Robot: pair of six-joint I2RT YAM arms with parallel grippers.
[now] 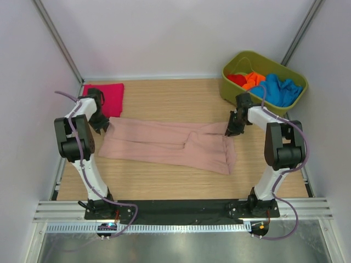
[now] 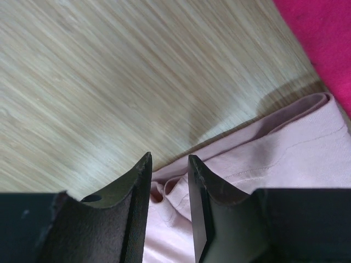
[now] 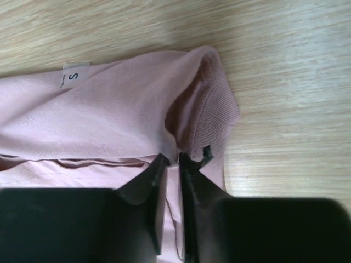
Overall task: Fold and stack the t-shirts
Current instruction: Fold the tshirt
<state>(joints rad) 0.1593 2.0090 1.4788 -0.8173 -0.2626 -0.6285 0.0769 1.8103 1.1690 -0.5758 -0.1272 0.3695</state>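
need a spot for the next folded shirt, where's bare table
Bare wood at the back between the magenta shirt and the green tub, and a near strip between the pink shirt and the base rail. Crowded mid-table: the pink shirt, left gripper and right gripper at its ends.

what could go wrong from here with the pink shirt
The right end effector reaches only a thin ribbed edge of the dusty-pink cloth t-shirt; the cloth could slip out on a lift.
The left end effector sits close to the folded magenta cloth t-shirt; a pull that way may drag it askew.
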